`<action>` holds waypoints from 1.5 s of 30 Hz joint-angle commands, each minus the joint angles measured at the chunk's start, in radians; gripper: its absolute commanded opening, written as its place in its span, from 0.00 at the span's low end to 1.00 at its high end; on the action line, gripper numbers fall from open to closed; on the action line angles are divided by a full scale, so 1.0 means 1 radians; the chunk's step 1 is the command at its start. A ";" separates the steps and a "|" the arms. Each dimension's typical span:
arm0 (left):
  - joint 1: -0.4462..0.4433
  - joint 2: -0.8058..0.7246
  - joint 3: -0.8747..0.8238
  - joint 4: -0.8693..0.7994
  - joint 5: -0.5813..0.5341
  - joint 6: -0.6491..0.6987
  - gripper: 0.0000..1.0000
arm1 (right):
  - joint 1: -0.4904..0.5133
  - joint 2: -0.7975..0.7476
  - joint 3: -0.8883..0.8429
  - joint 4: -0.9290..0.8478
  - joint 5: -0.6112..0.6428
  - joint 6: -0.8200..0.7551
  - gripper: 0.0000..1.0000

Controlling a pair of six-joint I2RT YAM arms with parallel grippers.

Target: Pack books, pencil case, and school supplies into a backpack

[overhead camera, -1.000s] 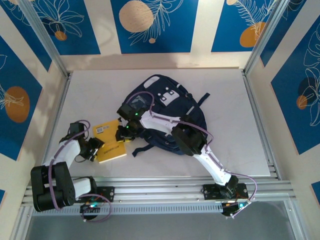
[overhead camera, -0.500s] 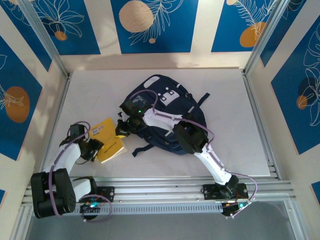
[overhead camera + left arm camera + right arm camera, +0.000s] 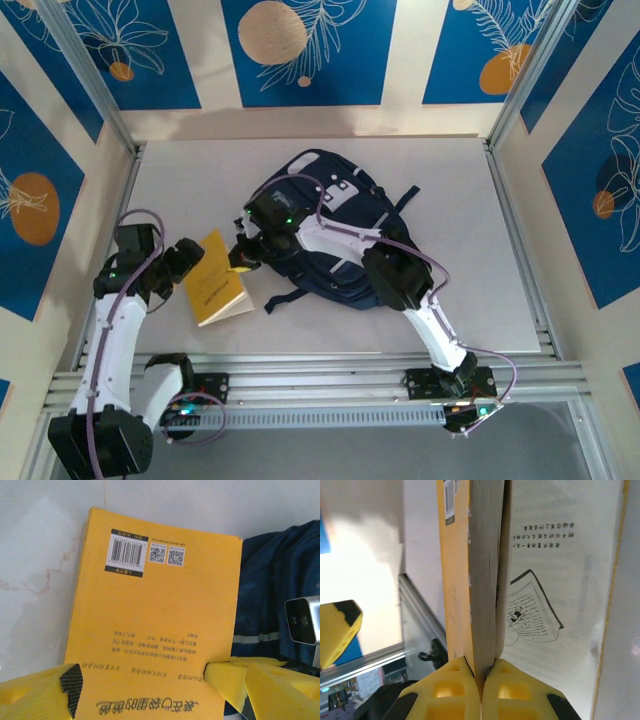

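Lying on the desk (image 3: 470, 260) left of centre, the yellow-orange book (image 3: 215, 285) has its barcode side up, just beside the left edge of the navy backpack (image 3: 340, 235), which sits mid-desk. The right gripper (image 3: 482, 672) is pressed together, pinching the book's cover and some pages at the edge nearest the backpack. The left gripper (image 3: 142, 672) is spread wide, with one finger at each side of the book's opposite end.

Grip swapped
The left gripper (image 3: 145, 681) has opened wide, its arm drawn back; the right gripper (image 3: 482, 674) has clamped shut on the yellow-orange book (image 3: 160, 610).
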 commanded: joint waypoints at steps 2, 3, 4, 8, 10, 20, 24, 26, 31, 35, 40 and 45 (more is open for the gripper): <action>-0.009 -0.013 0.044 -0.110 -0.045 0.009 0.86 | -0.021 -0.118 -0.031 0.114 -0.100 -0.006 0.00; -0.008 -0.013 0.051 -0.113 -0.043 0.006 0.86 | -0.025 -0.129 -0.042 0.126 -0.107 -0.001 0.00; -0.009 -0.012 0.057 -0.115 -0.033 0.007 0.86 | -0.031 -0.144 -0.055 0.143 -0.113 0.004 0.00; -0.009 -0.012 0.077 -0.090 0.028 -0.002 0.87 | -0.055 -0.202 -0.096 0.188 -0.125 0.024 0.00; -0.009 -0.011 0.095 -0.091 0.046 -0.018 0.87 | -0.071 -0.224 -0.106 0.196 -0.124 0.026 0.00; -0.010 0.024 0.194 -0.034 0.181 0.013 0.93 | -0.181 -0.295 -0.125 0.223 -0.175 0.070 0.00; -0.016 0.062 0.255 0.021 0.305 0.006 0.93 | -0.204 -0.331 -0.133 0.245 -0.231 0.085 0.00; -0.031 0.078 0.279 0.050 0.362 -0.006 0.94 | -0.204 -0.361 -0.148 0.246 -0.235 0.082 0.00; -0.066 0.085 0.281 0.140 0.456 -0.074 0.93 | -0.207 -0.453 -0.225 0.290 -0.235 0.111 0.00; -0.091 0.081 0.279 0.189 0.503 -0.105 0.91 | -0.207 -0.528 -0.277 0.317 -0.232 0.130 0.00; -0.115 0.072 0.234 0.304 0.560 -0.182 0.88 | -0.203 -0.569 -0.320 0.365 -0.245 0.162 0.00; -0.127 0.072 0.228 0.338 0.570 -0.177 0.87 | -0.210 -0.575 -0.358 0.437 -0.271 0.227 0.00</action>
